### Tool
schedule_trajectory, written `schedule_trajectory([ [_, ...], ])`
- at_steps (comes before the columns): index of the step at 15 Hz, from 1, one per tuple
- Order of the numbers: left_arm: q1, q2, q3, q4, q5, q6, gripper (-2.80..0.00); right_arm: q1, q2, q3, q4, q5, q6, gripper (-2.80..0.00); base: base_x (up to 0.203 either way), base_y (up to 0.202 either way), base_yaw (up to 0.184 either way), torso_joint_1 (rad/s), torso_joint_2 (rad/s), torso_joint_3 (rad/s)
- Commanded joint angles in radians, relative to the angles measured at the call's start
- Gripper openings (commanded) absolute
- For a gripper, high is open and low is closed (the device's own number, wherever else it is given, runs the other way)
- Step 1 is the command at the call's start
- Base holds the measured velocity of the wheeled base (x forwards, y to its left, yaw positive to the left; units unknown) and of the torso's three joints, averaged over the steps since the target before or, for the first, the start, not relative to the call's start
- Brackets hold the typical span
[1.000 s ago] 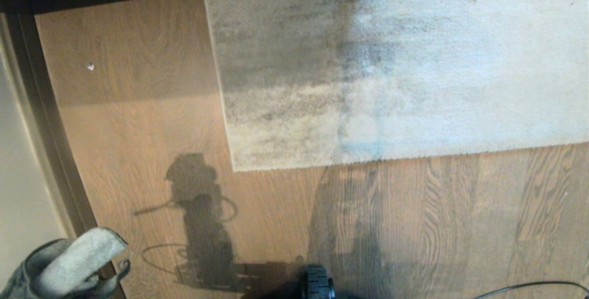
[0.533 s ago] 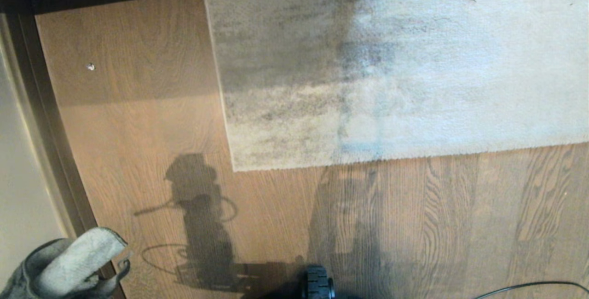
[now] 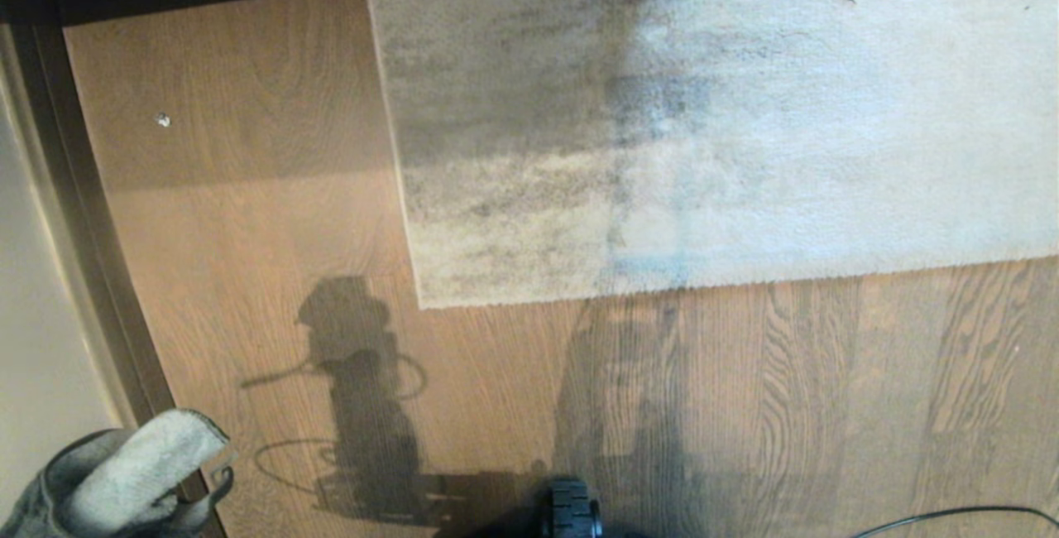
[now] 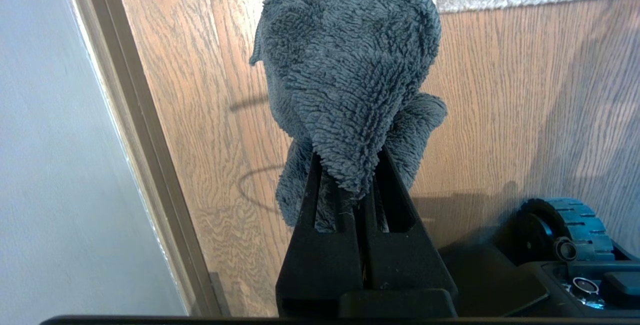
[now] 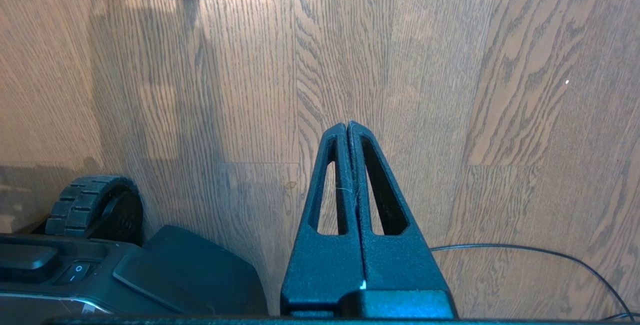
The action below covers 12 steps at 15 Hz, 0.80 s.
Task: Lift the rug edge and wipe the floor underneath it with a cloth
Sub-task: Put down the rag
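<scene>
One cloth (image 4: 345,65) pinched in left end effector (image 4: 350,185); right end effector (image 5: 347,127) closed, empty.

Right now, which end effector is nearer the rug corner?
Left. The left end effector, shut on the cloth, is low-left of the rug corner. The right end effector sits shut over bare floor.

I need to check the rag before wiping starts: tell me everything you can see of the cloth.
The cloth is a small, dark grey, fuzzy rag that looks like microfibre, with a paler face in the head view. It is bunched, not spread, and pinched in the shut jaws of the left gripper, rising in a rounded lump beyond them. It is held off the floor, near the baseboard.
</scene>
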Motion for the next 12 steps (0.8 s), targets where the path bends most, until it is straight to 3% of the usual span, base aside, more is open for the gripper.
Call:
schedule_trajectory([
  [1,0.0,0.0,0.0,0.0,0.0,0.0,-2.8,0.0,0.001,0.0,0.0,0.0,-0.001,-2.8,0.0,0.0,0.0,0.0,0.0,0.0],
  [12,0.0,0.0,0.0,0.0,0.0,0.0,-2.8,0.0,0.001,0.0,0.0,0.0,-0.001,-2.8,0.0,0.0,0.0,0.0,0.0,0.0],
])
